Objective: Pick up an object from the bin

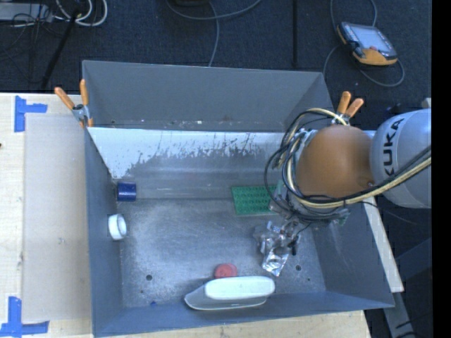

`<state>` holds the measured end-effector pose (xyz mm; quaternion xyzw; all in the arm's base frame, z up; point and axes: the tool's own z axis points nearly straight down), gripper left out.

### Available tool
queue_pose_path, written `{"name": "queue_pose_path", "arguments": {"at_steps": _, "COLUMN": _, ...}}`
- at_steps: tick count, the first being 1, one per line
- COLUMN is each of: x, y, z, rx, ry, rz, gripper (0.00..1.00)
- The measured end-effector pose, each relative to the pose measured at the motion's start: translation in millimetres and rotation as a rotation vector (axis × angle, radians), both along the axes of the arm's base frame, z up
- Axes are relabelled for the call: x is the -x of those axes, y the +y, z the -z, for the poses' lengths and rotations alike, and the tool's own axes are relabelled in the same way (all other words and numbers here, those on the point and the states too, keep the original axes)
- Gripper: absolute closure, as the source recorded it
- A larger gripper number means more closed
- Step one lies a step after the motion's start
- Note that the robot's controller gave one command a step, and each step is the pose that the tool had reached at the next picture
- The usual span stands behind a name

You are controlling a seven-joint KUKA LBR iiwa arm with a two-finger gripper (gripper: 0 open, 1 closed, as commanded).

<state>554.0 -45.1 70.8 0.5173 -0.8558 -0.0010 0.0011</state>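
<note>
The gripper (277, 247) is down at the bin's (211, 97) right side, right by a crumpled silvery scrap (273, 263). Whether it's open or clamped, I can't tell.

I note a pale silver-grey arm (412, 164) lettered KUKA in black, a smooth orange-brown domed wrist cover (335, 164), black and yellowish cables (285, 153) looped about it, and a bright bare-metal gripper (276, 253).

In the bin (204, 97), a disc (225, 270) lies just behind the oblong dish (230, 291). Crumpled foil (273, 263) lies behind-right of the dish, a studded plate (251, 200) farther behind, and a cap (117, 225) and cylinder (127, 191) far behind-left.
</note>
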Motion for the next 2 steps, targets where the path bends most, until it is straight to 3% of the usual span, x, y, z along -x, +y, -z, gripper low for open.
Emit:
{"name": "queue_pose_path", "arguments": {"at_steps": 1, "x": 7.1, "y": 33, "z": -126, "rx": -0.001, "ry": -0.010, "rz": -0.044, "gripper": 1.00}}
{"name": "queue_pose_path", "arguments": {"at_steps": 2, "x": 7.6, "y": 69, "z": -216, "rx": -0.003, "ry": -0.007, "rz": -0.711, "gripper": 1.00}}
